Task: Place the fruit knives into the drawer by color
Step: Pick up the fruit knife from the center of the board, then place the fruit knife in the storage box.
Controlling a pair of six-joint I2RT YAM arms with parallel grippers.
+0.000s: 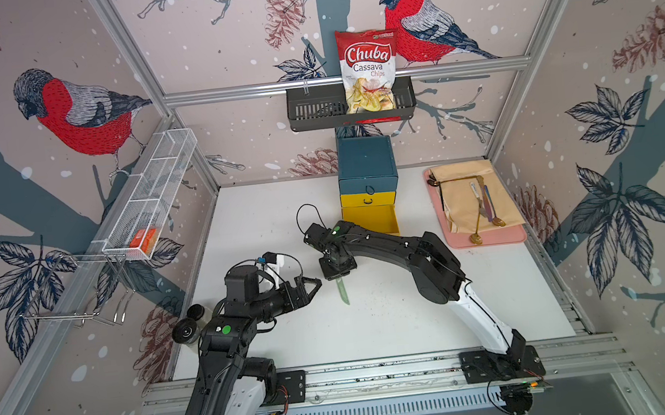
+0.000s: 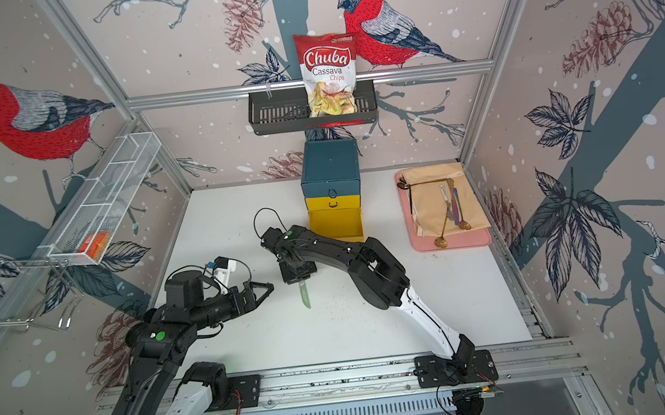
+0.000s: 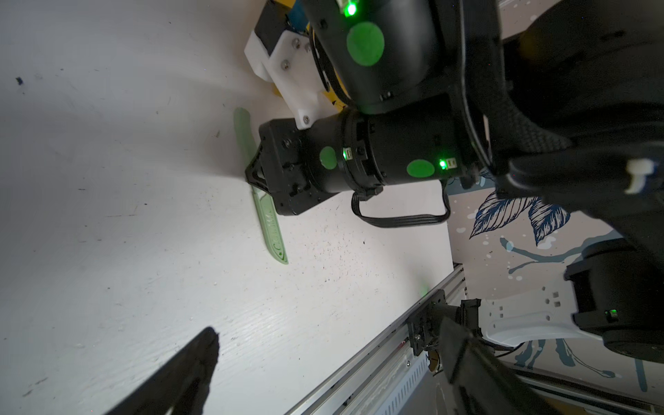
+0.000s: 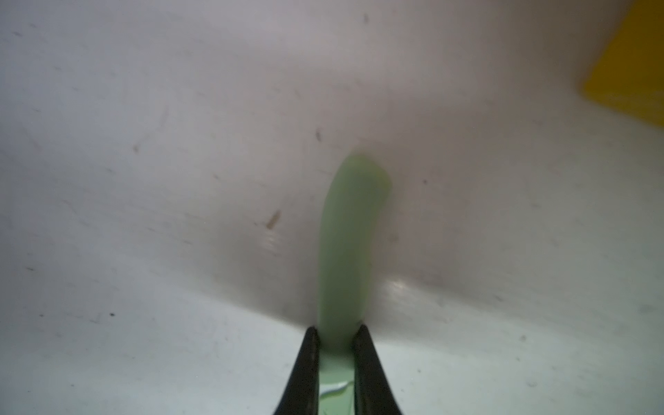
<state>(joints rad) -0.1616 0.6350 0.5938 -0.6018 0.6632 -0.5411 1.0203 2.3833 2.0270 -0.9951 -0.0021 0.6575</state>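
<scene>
A sage green fruit knife [image 1: 344, 292] [image 2: 305, 296] lies flat on the white table, in front of the drawer. My right gripper [image 1: 339, 276] [image 2: 300, 280] points down and is shut on its middle. In the right wrist view the fingers [image 4: 312, 359] pinch the green knife [image 4: 350, 244] from both sides. The left gripper [image 1: 316, 290] [image 2: 268, 291] stands open just left of the knife, holding nothing. The drawer chest [image 1: 366, 163] [image 2: 330, 163] has a teal top, and its lowest yellow drawer [image 1: 369, 219] is pulled out. The left wrist view shows the knife [image 3: 273, 230] under the right gripper [image 3: 253, 176].
A pink tray [image 1: 488, 239] at the back right carries a beige cloth with brown cutlery and a slim blue piece [image 1: 487, 195]. A black basket [image 1: 313, 112] holding a chips bag hangs on the back wall. A white mesh basket [image 1: 154, 192] hangs on the left wall.
</scene>
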